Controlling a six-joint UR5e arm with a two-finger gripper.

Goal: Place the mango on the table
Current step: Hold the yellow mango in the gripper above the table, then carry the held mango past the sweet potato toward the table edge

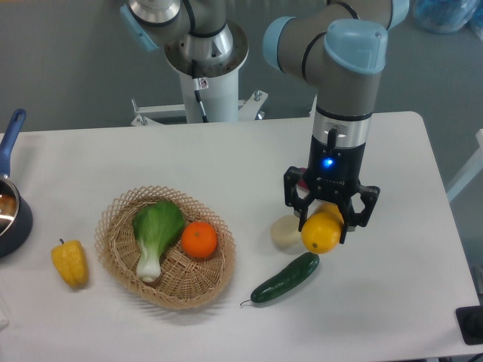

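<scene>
The mango (320,235) is a smooth yellow-orange oval fruit. It sits between the black fingers of my gripper (326,225), which is shut on it. The gripper points down at a slant over the right half of the white table (392,302) and holds the mango above the tabletop; I cannot tell how far. The mango's top is hidden by the gripper body.
A pale round vegetable (286,232) lies just left of the mango, and a green cucumber (285,278) just below it. A wicker basket (189,286) holds a bok choy (155,230) and an orange (199,240). A yellow bell pepper (69,262) and a blue-handled pot (10,215) are at the far left.
</scene>
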